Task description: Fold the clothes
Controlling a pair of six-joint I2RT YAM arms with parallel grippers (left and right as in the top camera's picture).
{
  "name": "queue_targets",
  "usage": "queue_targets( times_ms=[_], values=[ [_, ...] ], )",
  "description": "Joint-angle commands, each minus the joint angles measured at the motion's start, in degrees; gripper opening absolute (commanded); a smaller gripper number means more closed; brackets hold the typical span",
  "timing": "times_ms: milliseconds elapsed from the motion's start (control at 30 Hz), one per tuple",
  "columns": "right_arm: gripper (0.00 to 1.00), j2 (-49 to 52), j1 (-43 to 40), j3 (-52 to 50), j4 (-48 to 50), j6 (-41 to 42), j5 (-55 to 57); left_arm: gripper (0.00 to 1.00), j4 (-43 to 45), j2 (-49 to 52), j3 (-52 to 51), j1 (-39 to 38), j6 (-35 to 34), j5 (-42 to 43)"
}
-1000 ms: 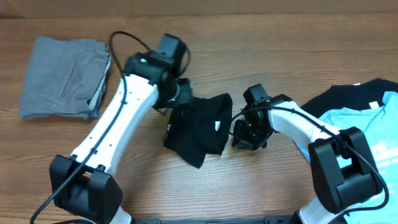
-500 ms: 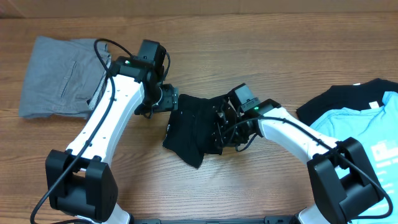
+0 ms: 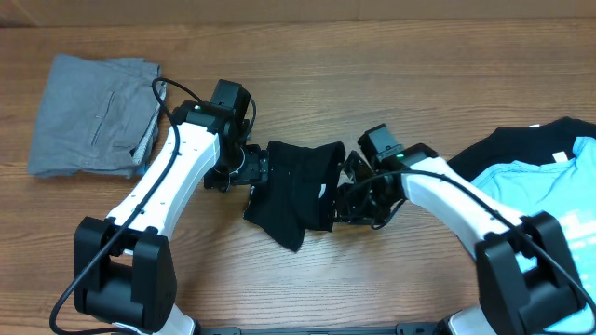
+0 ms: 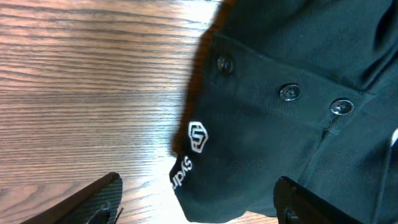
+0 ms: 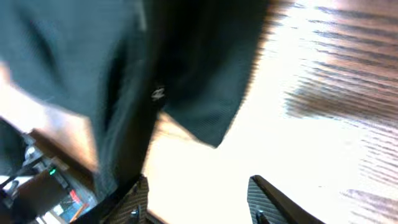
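**Operator:** Where do I have room?

**Spotter:** The table (image 3: 391,74) is bare wood across the far side and in front of the arm bases. On your right, the large black T-shirt (image 3: 507,154) lies under the light blue T-shirt (image 3: 549,186), and both run out of view. The grey garment (image 3: 88,116) lies folded at far left. Both are well apart from your work.

**Operator:** And the piece itself?

**Spotter:** The black garment (image 3: 293,191) lies mid-table between your arms, partly folded, with one corner pointing toward the bases. Your left gripper (image 3: 250,170) is at its left edge and your right gripper (image 3: 349,197) at its right edge. Both sets of jaws stand apart with nothing pinched.

**Operator:** How will it handle?

**Spotter:** I'd judge it a light, limp knit. The layers will probably slide over each other, and it will sag if you lift it from one point. Take two corners of the same edge, pinch through every layer, and carry it low. Stay off the buttons (image 4: 288,93), which are hard lumps under the pads. The white logo (image 4: 198,135) marks the nearest edge for your left jaws.
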Motion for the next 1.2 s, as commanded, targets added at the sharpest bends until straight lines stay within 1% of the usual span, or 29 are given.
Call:
queue_targets(
  times_ms=[0, 100, 200, 333, 400, 467, 533, 567, 600, 633, 733, 767, 900, 1000, 1067, 1100, 1133, 1167],
  values=[
    [0.59, -5.07, -0.66, 0.92, 0.61, -5.57, -7.26, 0.82, 0.66, -0.13, -0.26, -0.02, 1.49, 1.16],
    [0.63, -5.44, -0.04, 0.92, 2.80, -4.46, -8.68, 0.82, 1.49, -0.13, -0.26, -0.02, 1.86, 2.80],
    [0.66, -4.52, 1.42, 0.76, 5.42, -1.66, -6.95, 0.82, 1.84, -0.13, -0.26, -0.02, 2.21, 4.33],
    [0.66, -2.14, 4.44, 0.74, 8.39, 0.48, -4.39, 0.83, 1.75, -0.13, -0.26, -0.02, 2.34, 4.48],
    [0.62, -0.28, 6.36, 0.74, 8.79, 2.45, -1.51, 0.83, 1.64, -0.13, -0.26, -0.02, 2.34, 4.46],
    [0.53, 1.16, 7.52, 0.74, 8.87, 2.97, -0.94, 0.83, 1.57, -0.13, -0.26, -0.02, 2.34, 4.46],
    [0.34, 1.95, 8.24, 0.74, 9.01, 2.95, -0.92, 0.83, 1.62, -0.13, -0.26, -0.02, 2.34, 4.44],
    [0.22, 1.97, 8.35, 0.79, 9.03, 2.97, -0.72, 0.83, 1.66, -0.13, -0.26, -0.02, 2.34, 4.44],
    [0.05, 1.84, 8.35, 0.98, 9.05, 2.95, -0.68, 0.84, 1.75, -0.13, -0.26, -0.02, 2.34, 4.46],
    [0.04, 1.66, 7.85, 1.42, 8.87, 2.95, -0.11, 0.84, 1.77, -0.13, -0.26, -0.02, 2.34, 4.46],
    [0.04, 0.35, 4.96, 4.79, 4.57, 2.38, 4.90, 0.85, 1.75, -0.13, -0.26, -0.02, 2.89, 4.46],
    [0.04, -0.26, 3.37, 7.02, 1.55, 1.49, 7.04, 0.85, 1.57, -0.13, -0.26, -0.02, 3.37, 4.46],
    [0.04, -1.22, -0.28, 13.68, -6.75, -1.57, 8.52, 0.85, 1.62, -0.13, -0.26, -0.02, 3.85, 4.39],
    [0.04, -1.18, -0.39, 14.67, -7.82, -1.84, 9.68, 0.86, 2.27, -0.13, -0.24, -0.02, 3.82, 4.22],
    [0.07, -1.03, -0.39, 14.32, -8.11, -1.77, 12.37, 0.86, 2.58, -0.13, -0.26, -0.02, 3.82, 4.22],
    [0.12, -0.96, -0.39, 14.25, -8.66, -1.49, 13.84, 0.86, 2.60, -0.13, -0.24, -0.02, 3.82, 4.20],
    [0.23, -0.70, -0.39, 14.25, -10.19, 0.46, 16.57, 0.86, 2.56, -0.13, -0.26, -0.02, 3.82, 4.20],
    [0.30, -0.59, -0.39, 14.25, -11.43, 1.70, 17.49, 0.86, 2.51, -0.13, -0.26, -0.02, 3.82, 4.15]
  ],
)
